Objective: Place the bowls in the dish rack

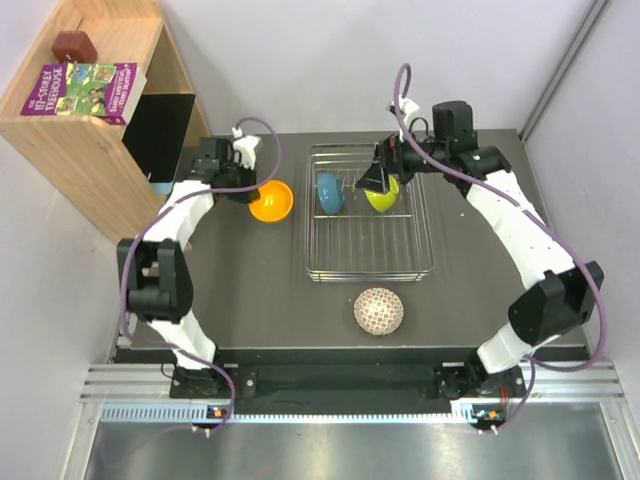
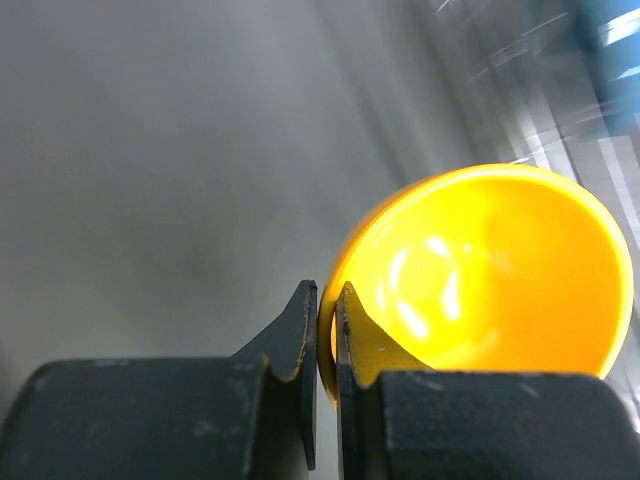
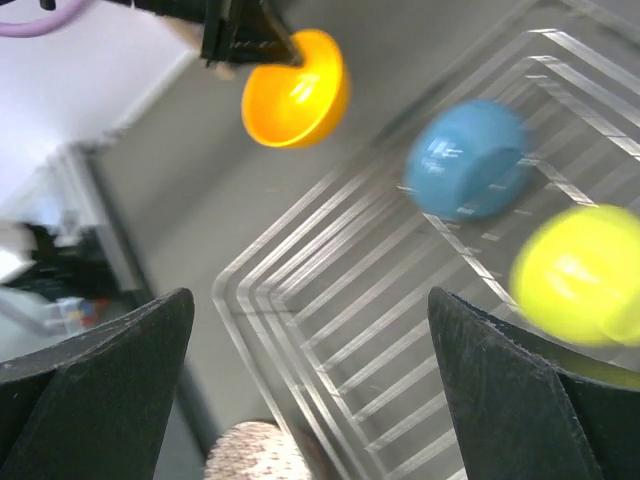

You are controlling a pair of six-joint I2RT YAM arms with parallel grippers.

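Observation:
My left gripper [image 1: 252,190] is shut on the rim of the orange bowl [image 1: 272,201], left of the dish rack [image 1: 368,265]; the left wrist view shows its jaws [image 2: 326,330] pinching the bowl's wall [image 2: 490,270]. The blue bowl [image 1: 329,192] and the yellow-green bowl [image 1: 382,194] stand on edge in the rack's far end. My right gripper [image 1: 375,178] is open and empty above the rack, between those two bowls; its view shows the blue bowl [image 3: 465,160], the yellow-green bowl [image 3: 580,270], and the orange bowl [image 3: 295,90]. The white lattice bowl [image 1: 379,311] lies upside down near the rack's front. The pinkish-red bowl is out of view.
A wooden shelf [image 1: 100,140] with a book [image 1: 85,88] stands at the far left beside the table. The rack's near half holds no bowls. The wall runs close behind the table.

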